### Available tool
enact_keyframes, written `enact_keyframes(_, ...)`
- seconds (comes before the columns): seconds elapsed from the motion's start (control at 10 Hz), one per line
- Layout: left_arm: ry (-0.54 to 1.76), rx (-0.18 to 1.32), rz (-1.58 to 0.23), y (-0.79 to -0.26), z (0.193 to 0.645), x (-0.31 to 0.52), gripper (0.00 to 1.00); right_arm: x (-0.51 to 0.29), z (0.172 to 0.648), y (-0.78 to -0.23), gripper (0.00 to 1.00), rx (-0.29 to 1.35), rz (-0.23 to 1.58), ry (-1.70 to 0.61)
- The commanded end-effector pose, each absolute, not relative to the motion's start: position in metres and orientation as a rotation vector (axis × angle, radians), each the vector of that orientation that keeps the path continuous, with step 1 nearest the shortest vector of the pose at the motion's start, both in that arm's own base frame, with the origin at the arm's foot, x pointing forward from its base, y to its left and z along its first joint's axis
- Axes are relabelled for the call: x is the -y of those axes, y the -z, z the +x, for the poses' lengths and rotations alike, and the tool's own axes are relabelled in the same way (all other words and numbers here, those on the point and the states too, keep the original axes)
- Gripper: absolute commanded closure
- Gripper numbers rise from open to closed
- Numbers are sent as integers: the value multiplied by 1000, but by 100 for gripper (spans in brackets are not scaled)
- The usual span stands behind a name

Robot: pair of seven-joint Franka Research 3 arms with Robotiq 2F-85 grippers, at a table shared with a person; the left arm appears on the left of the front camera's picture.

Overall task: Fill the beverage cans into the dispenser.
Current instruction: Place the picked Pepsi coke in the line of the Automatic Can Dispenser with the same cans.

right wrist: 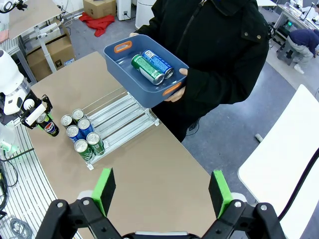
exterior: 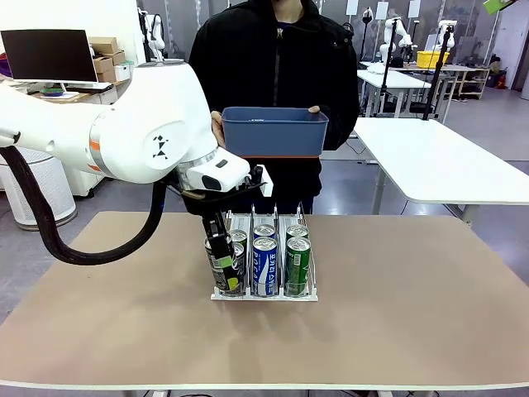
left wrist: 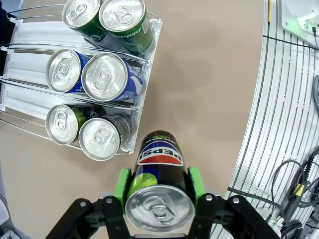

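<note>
My left gripper (exterior: 220, 248) is shut on a black can (exterior: 225, 281), held upright just outside the front left corner of the dispenser (exterior: 264, 297). In the left wrist view its green pads (left wrist: 121, 185) clamp the can (left wrist: 158, 164) beside the white rack (left wrist: 25, 35). Each of the three lanes holds two cans at its front end: black (left wrist: 99, 138), blue-and-white (left wrist: 107, 77) and green (left wrist: 122, 19). My right gripper (right wrist: 162, 191) is open high above the table with nothing between its fingers. A person holds a blue tub (right wrist: 124, 62) with a green can (right wrist: 147, 68) and a blue can (right wrist: 158, 60) in it.
The person stands at the far side of the table and holds the tub (exterior: 274, 132) above its far edge. The back halves of the rack's lanes (right wrist: 122, 117) are bare. Brown tabletop (exterior: 413, 289) lies open to the right of the rack.
</note>
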State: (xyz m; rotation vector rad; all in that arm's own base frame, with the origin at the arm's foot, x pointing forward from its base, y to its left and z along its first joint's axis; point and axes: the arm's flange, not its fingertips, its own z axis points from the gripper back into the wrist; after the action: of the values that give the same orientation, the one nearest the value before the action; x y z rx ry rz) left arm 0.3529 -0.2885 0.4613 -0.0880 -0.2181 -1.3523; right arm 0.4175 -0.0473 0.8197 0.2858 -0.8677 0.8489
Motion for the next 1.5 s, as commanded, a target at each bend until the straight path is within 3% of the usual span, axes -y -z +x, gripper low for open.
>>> enact_keyframes(0.0,1351,255,-61,-451,361,296,42,47,418,-819,0,871,284,-846)
enact_keyframes(0.7,1305,317,93,-429,392,298,42,47,418,-819,0,871,284,-846)
enact_keyframes(1.4,1276,347,59,-419,417,295,42,47,418,-819,0,871,284,-846)
